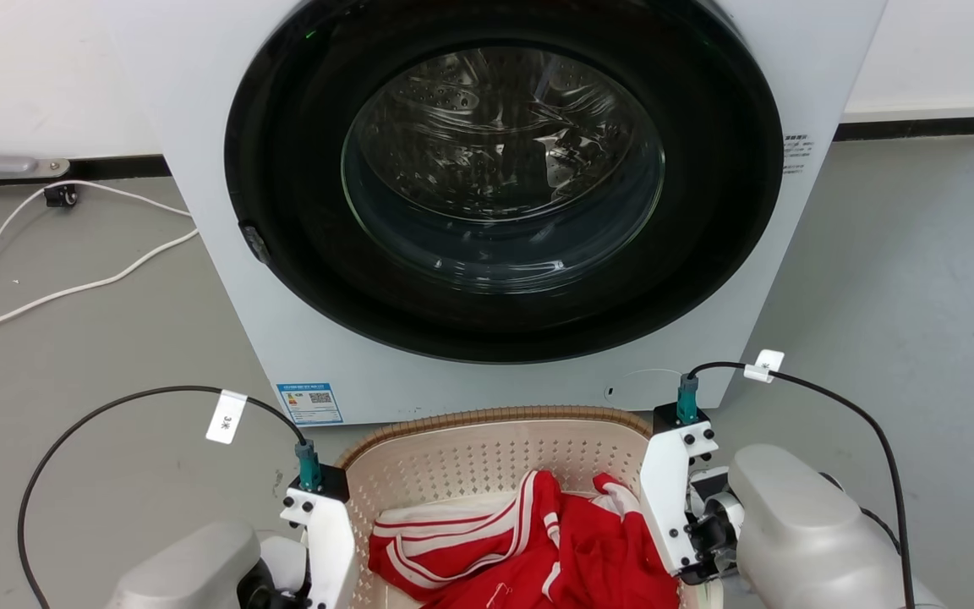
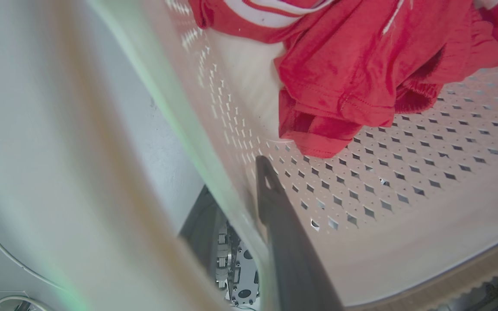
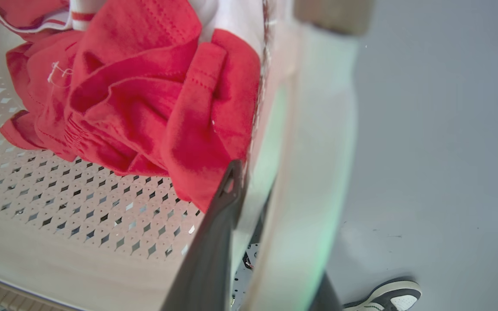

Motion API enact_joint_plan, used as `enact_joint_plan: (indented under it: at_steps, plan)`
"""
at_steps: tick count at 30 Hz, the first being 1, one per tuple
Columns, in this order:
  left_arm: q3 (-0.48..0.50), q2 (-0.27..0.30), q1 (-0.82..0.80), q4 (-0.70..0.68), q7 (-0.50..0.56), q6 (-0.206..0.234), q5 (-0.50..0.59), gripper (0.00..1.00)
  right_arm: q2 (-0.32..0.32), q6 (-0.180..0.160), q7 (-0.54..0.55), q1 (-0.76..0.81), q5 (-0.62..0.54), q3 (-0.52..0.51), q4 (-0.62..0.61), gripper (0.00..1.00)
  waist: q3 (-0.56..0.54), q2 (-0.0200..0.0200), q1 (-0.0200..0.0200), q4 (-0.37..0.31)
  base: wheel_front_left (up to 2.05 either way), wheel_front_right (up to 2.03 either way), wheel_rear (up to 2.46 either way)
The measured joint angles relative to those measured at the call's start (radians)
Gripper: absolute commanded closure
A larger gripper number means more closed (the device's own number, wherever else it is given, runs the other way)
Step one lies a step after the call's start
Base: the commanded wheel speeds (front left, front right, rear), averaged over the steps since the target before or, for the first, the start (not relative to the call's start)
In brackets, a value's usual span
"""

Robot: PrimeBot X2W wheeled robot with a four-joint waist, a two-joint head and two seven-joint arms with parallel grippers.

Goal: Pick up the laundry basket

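Head view first: the laundry basket (image 1: 487, 444) sits on the grey floor (image 1: 893, 279), right in front of the washing machine (image 1: 495, 186). Red clothes (image 1: 529, 550) are heaped inside it. My left arm (image 1: 191, 567) drops in at its left side and my right arm (image 1: 800, 516) at its right side.

Left wrist view now: my left gripper (image 2: 238, 181) straddles the basket's side wall. One dark finger (image 2: 277, 211) lies inside, close along the perforated wall, and the red clothes are beyond its tip. The wall, blurred up close, partly covers the other finger, so I can't tell whether I'm pinching it or loose around it.

Right wrist view, same picture: my right gripper (image 3: 257, 181) has one finger (image 3: 214, 242) inside the basket, its tip right at the red clothes. The other finger pokes up at the bottom edge, outside the wall. The wall is between them; clamped or not, I can't tell. Out past that outer finger, a person's shoe (image 3: 383, 296) rests on the floor.
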Motion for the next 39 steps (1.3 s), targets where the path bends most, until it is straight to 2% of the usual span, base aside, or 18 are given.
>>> enact_joint_plan:
  at_steps: [18, 39]
  plan:
    - [-0.007, 0.009, -0.009, -0.017, 0.030, 0.000, -0.018, 1.00, -0.004, 0.000, 0.056, 0.015, 0.062, 0.023, -0.005, 1.00, -0.004, 0.0000, 0.0000, 0.003, 0.00, 0.00, 0.00]
    - [-0.008, 0.017, -0.010, -0.026, 0.052, 0.000, -0.025, 1.00, -0.004, 0.000, 0.054, 0.015, 0.094, 0.049, -0.002, 1.00, -0.012, 0.0000, 0.0000, -0.001, 0.00, 0.00, 0.00]
